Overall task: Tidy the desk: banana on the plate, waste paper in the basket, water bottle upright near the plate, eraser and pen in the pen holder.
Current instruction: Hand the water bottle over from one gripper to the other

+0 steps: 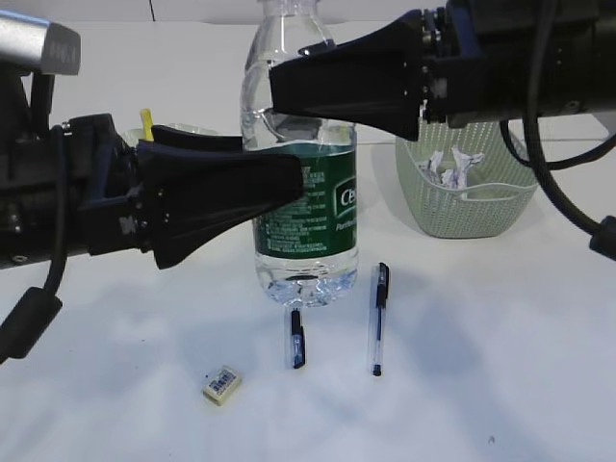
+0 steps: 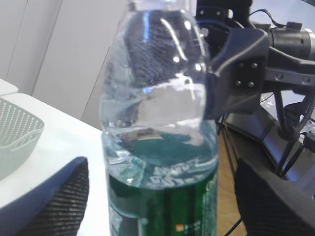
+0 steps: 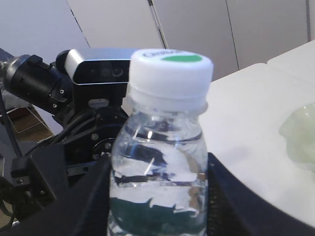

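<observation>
Small rectangular eraser point(image 1: 222, 384), ribbed clear bottle point(image 1: 303, 154)

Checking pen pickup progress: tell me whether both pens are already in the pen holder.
No: one pen and a shorter pen lie on the table.

The desk point(image 1: 500, 385) has a plain white top, and soft shadows lie on it. Behind it stand pale grey wall panels point(image 3: 275, 34) with thin vertical seams. Beside the desk a strip of brown wooden floor point(image 2: 225, 196) shows.

Upright green-labelled water bottle point(image 1: 303, 183) held in right gripper; pen point(image 1: 379, 318), eraser point(image 1: 222, 384) on desk.
</observation>
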`<act>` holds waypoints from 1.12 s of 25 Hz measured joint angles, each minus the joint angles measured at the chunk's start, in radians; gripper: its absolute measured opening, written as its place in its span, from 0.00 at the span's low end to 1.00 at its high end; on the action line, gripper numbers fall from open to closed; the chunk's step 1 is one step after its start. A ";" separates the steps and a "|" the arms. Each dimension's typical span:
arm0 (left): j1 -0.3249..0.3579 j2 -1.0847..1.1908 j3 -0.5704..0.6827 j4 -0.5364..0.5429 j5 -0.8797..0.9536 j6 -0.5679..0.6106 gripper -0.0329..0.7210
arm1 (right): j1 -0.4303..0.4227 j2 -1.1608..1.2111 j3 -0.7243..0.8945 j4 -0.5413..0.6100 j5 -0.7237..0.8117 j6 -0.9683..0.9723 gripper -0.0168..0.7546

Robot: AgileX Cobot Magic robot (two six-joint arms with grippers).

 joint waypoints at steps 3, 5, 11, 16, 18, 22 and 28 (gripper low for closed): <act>0.000 0.000 0.000 -0.004 0.000 -0.020 0.94 | 0.000 0.000 0.000 0.000 0.010 -0.002 0.50; 0.000 0.001 0.000 -0.006 0.000 -0.032 0.94 | 0.000 0.000 0.000 0.000 0.016 -0.002 0.50; 0.000 0.001 0.000 -0.006 0.000 -0.045 0.93 | 0.000 0.000 0.000 0.001 0.034 -0.002 0.50; 0.000 0.001 0.000 0.000 0.000 -0.048 0.92 | 0.000 0.000 0.000 0.010 0.041 -0.004 0.50; 0.000 0.001 0.000 0.007 0.000 -0.049 0.91 | 0.000 0.000 0.000 0.020 0.041 -0.004 0.50; 0.000 0.001 0.000 0.006 0.000 -0.049 0.89 | 0.009 0.000 0.000 0.028 0.041 -0.006 0.50; -0.001 0.001 0.000 0.016 -0.006 -0.049 0.88 | 0.058 0.000 0.000 0.038 -0.006 -0.030 0.50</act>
